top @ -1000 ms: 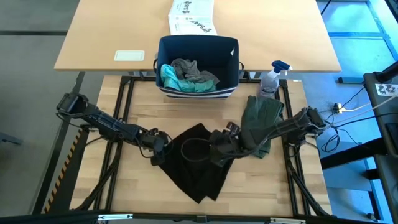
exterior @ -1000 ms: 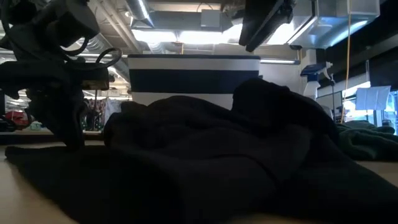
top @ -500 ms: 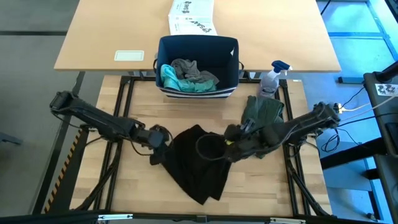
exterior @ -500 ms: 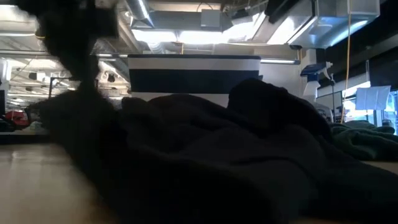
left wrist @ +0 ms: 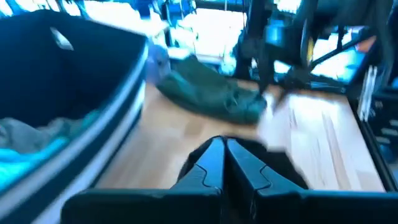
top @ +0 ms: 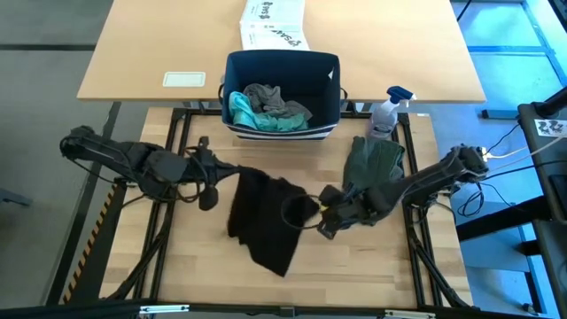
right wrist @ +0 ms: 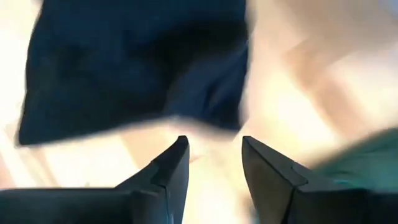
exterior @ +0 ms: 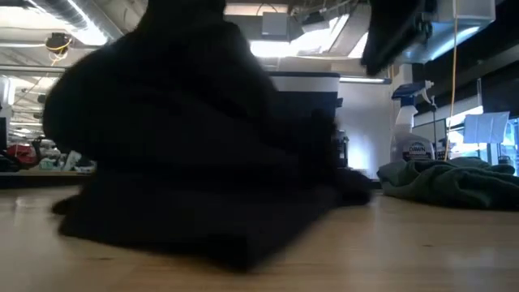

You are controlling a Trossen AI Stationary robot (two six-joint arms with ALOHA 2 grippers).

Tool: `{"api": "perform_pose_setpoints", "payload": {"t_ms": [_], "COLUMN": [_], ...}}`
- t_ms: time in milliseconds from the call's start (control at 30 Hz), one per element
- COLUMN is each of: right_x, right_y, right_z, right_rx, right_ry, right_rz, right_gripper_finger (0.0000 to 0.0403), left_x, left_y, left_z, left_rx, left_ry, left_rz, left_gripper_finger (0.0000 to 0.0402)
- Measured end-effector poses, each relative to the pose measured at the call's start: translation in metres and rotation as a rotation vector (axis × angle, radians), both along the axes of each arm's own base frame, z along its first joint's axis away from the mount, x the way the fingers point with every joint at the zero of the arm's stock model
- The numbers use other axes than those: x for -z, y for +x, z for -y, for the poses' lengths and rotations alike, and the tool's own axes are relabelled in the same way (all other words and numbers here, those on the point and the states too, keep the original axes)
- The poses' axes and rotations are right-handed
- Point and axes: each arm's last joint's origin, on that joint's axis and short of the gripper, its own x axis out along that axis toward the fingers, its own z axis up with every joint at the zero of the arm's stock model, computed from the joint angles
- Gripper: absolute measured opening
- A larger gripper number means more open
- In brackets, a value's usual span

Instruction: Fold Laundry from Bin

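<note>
At the left of the overhead frame the left gripper (top: 205, 168) sits at mid-height, just left of the black shirt (top: 266, 217). In its own wrist view its two fingers (left wrist: 211, 163) are pressed tight together with nothing visible between them, and a dark fold of the shirt hangs from the tips. It looks to be pinching the shirt's edge.

The shirt hangs from the left gripper over the wooden table (top: 204, 266), centre of the frame and slightly low, in a broad, uneven piece.

Above it, at top centre, stands the blue bin (top: 282, 66), with a teal piece (top: 241, 111) and a grey piece (top: 270, 97) inside it.

Right of the shirt, the right gripper (top: 323, 221) hovers beside the shirt's right edge. Its wrist view shows the fingers (right wrist: 174, 168) partly apart over bare wood, the cloth just beyond them, holding nothing.

Further right, in the upper right of the table, the green garment (top: 372, 164) lies in a heap, with a spray bottle (top: 387, 111) above it.

The step in hand appears to be folding the black shirt, which is not yet neat. The next move probably calls for the right gripper to take another edge or corner and flatten the shirt before a fold.
</note>
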Motion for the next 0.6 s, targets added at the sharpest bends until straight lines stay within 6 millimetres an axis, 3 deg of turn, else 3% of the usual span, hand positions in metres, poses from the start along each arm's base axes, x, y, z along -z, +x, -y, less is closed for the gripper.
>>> {"api": "perform_pose_setpoints", "payload": {"t_ms": [233,333,433,600], "right_x": [0.066,0.081,0.093,0.113], "right_y": [0.003,0.008,0.014,0.032], "right_z": [-0.004,-0.004,-0.003,0.007], "right_rx": [-0.147,-0.225,-0.295,-0.256], "right_ry": [0.063,-0.002,-0.186,-0.297], "right_rz": [0.074,0.203,0.315,0.376], "right_gripper_finger": [0.0145,0.0145,0.0145,0.0145], "left_x": [0.002,0.006,0.007,0.01], "left_y": [0.003,0.007,0.01,0.014], "left_z": [-0.001,0.0,0.0,0.0], "left_rx": [-0.027,-0.006,-0.004,0.002], "left_ry": [0.058,0.069,0.074,0.074], "left_rz": [-0.026,-0.051,-0.063,-0.078], "left_gripper_finger": [0.0,0.0,0.0,0.0]}}
